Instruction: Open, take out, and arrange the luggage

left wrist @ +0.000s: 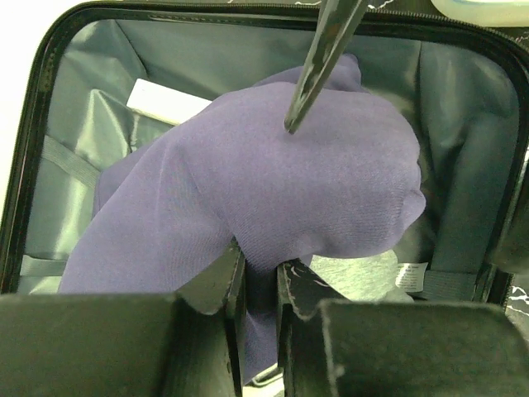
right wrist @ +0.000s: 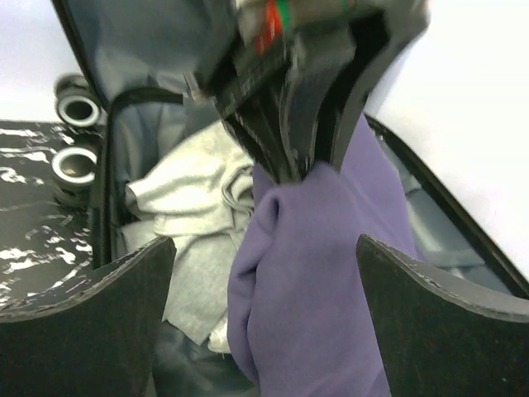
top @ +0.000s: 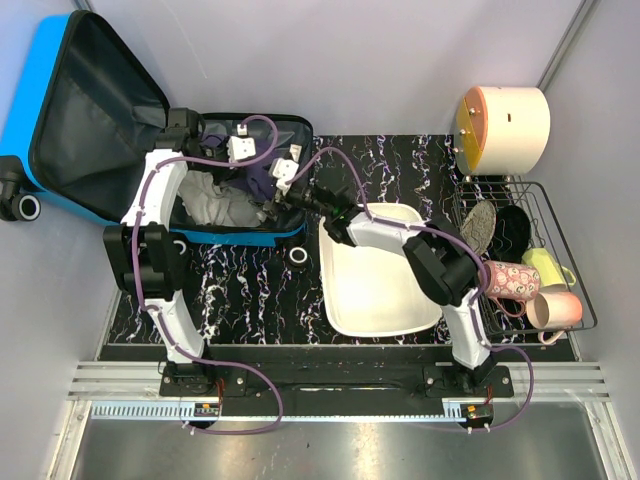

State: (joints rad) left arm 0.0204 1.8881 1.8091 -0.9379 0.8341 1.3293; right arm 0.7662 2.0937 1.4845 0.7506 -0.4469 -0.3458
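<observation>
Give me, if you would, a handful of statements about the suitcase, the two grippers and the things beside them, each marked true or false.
1. The luggage lies open, its lid tipped back. True.
2. The left gripper is shut on the purple garment. True.
3. The right gripper is clamped on the grey garment. False: its jaws stand wide open beside the purple garment and grip nothing.
4. Folded clothes are stacked in the white basin. False: no clothes show in it; both garments are in the luggage.
5. A pink patterned mug sits in the wire rack. True.
</observation>
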